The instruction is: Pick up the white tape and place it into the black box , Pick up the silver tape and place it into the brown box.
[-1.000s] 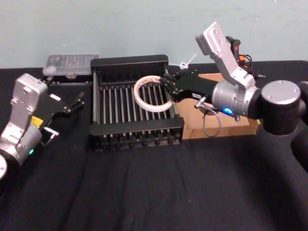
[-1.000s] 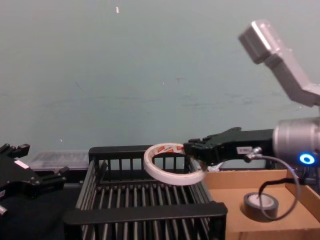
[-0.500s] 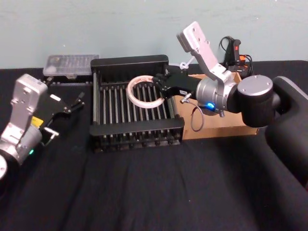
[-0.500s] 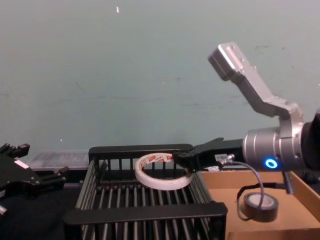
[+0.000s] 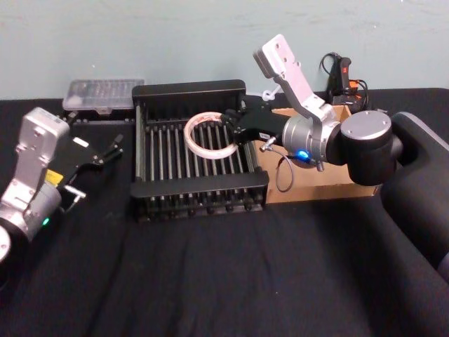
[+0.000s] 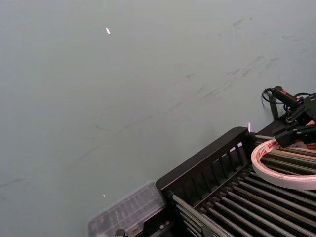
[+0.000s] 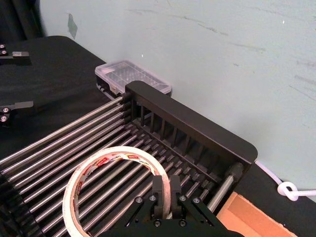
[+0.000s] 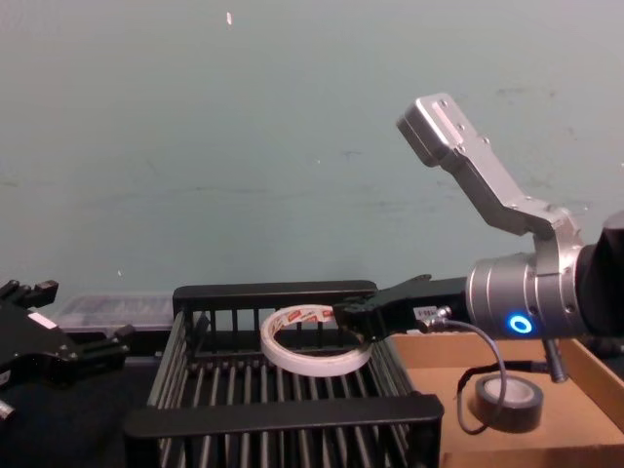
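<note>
Left gripper (image 5: 105, 151) idles at the left edge of the head view, fingers spread, holding nothing. Centre frame: black box (image 5: 200, 191) with barred bottom. Right gripper (image 5: 235, 126) reaches in from the right, fingers pinched on the rim of the white tape (image 5: 212, 135); the ring hangs inside the box, tilted, low over the bars in the chest view, not clearly resting on them. Brown box (image 5: 330, 189) just right of the black one, silver tape (image 8: 507, 402) already lying in it at lower right of the chest view. Step in hand, as I judge it: placing the white tape. Next move likely calls for a small descent, then release and a clean lift clear of the rim.
</note>
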Tool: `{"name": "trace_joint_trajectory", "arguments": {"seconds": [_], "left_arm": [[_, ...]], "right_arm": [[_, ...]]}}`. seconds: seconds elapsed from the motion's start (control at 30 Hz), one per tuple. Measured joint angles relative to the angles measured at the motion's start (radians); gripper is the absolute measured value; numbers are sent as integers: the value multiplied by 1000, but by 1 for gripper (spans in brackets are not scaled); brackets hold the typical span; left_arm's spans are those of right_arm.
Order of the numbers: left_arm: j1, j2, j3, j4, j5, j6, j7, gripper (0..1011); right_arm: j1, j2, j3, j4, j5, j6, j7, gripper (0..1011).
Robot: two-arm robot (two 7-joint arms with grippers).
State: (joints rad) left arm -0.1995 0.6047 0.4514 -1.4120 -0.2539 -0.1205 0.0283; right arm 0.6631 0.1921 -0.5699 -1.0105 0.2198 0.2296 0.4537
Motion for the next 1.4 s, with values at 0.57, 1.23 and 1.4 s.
{"name": "trace_joint_trajectory", "arguments": {"seconds": [0.57,1.23,1.4], "left_arm": [[0,0,0,0,0,0,0,1001],[0,0,0,0,0,0,0,1001],[0,0,0,0,0,0,0,1001]], "right_arm": [[-3,3,-1,-6,4,0,2,537],[-4,4,-1,-8,5,0,2,1002],[-4,4,-1,-8,5,0,2,1002]]}}
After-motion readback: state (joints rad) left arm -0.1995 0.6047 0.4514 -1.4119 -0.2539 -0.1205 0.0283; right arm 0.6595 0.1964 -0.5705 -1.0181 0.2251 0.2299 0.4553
